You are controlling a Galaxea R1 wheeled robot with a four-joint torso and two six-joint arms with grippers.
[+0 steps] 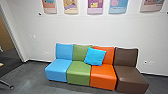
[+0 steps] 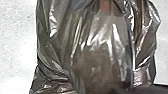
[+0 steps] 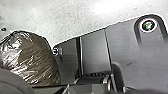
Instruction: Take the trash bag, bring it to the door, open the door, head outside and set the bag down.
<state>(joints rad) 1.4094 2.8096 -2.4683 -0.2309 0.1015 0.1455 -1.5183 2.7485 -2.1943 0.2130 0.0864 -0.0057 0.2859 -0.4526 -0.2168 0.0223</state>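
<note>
In the left wrist view the trash bag [image 2: 100,50], dark, shiny and partly see-through, hangs large and close to the camera, its film creased in long folds. Bits of blue and red show through its upper part. The same trash bag [image 3: 32,58] appears in the right wrist view as a full, rounded shape beside the robot's dark base. How the left gripper meets the bag is hidden. I cannot make out the state of either gripper.
A row of joined seats in blue, green [image 1: 78,73], orange and brown stands against the white wall [image 1: 87,30], with a bright blue cushion [image 1: 95,56] on it. Posters hang above. At the left are an opening [image 1: 8,60] and a chair's foot [image 1: 11,87] on grey floor.
</note>
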